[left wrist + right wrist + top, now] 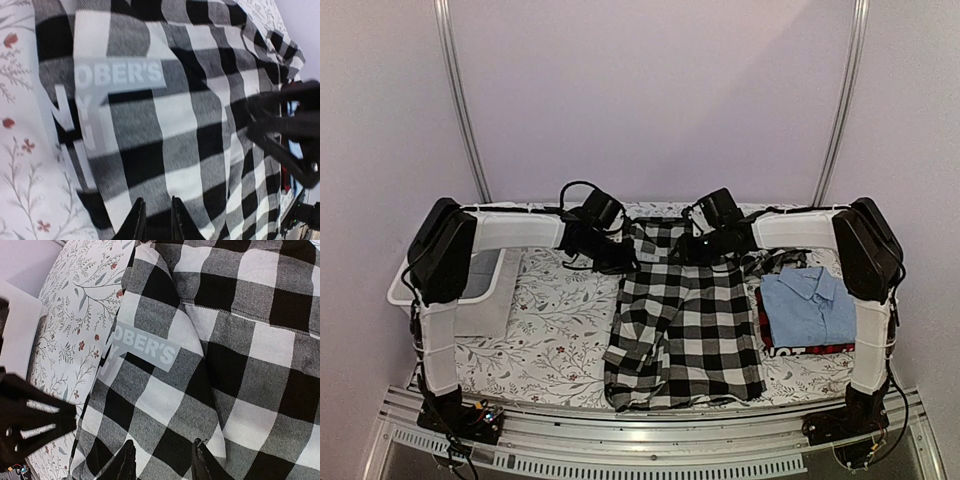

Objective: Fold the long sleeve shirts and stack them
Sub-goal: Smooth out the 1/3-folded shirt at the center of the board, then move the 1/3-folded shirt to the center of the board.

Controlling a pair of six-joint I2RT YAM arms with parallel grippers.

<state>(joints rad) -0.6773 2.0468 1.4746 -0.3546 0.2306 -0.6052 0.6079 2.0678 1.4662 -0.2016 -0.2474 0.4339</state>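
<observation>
The light blue collared shirt is folded and sits on the red-and-black shirt. The big black-and-white checked shirt lies mid-table, still to be folded and stacked. My right gripper is apart over it. My left gripper is nearly together, but I cannot tell if it is pinching cloth. My left arm hides much of the white plastic tub.

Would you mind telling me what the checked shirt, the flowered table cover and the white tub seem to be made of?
Checked shirt: soft woven cloth, probably flannel; diagonal weave lines show in the grey squares, matt, with printed white lettering. Flowered table cover: thin printed fabric, matt, lying flat. White tub: likely plastic; smooth, rigid rim.
</observation>
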